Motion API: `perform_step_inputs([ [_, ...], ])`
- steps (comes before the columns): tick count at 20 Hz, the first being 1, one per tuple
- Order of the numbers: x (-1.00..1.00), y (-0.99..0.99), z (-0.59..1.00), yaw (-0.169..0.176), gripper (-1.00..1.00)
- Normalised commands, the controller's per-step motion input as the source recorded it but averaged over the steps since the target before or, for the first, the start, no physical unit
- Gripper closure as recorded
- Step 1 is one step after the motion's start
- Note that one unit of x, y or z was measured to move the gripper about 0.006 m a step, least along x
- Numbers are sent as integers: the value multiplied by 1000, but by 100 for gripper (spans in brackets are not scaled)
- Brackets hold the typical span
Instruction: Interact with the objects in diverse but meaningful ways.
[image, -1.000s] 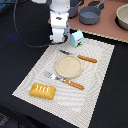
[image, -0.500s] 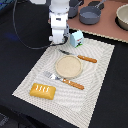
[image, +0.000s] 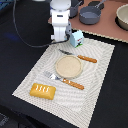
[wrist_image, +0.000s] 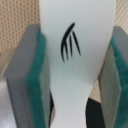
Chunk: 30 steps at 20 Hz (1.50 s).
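Note:
In the wrist view the white fish-shaped piece (wrist_image: 75, 30), with black fin lines on it, stands between the green pads (wrist_image: 34, 85) of my gripper (wrist_image: 75, 75), which is shut on it. In the exterior view the gripper (image: 63, 39) hangs at the far edge of the placemat (image: 102, 75), just to the exterior view's left of the white-blue-green carton (image: 77, 38). The golden scored bread loaf (image: 43, 90) lies on the mat's near corner. A grey saucepan (image: 90, 15) stands at the back. No sausage is in view.
A tan round plate (image: 68, 66) sits mid-mat, with an orange-handled knife (image: 81, 57) behind it and an orange-handled fork (image: 66, 80) in front. A second dark pan (image: 75, 7) and a beige bowl (image: 122, 16) stand on the brown surface at the back.

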Motion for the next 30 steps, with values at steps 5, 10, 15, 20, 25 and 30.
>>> perform_step_inputs([
  [5, 171, 262, 1000, 23, 100],
  [10, 718, 458, 627, 0, 100],
  [15, 725, 537, 510, 0, 100],
  [20, 696, 567, 490, 0, 100],
  [25, 674, 545, 457, 0, 100],
  [30, 630, 493, 330, -5, 100],
])
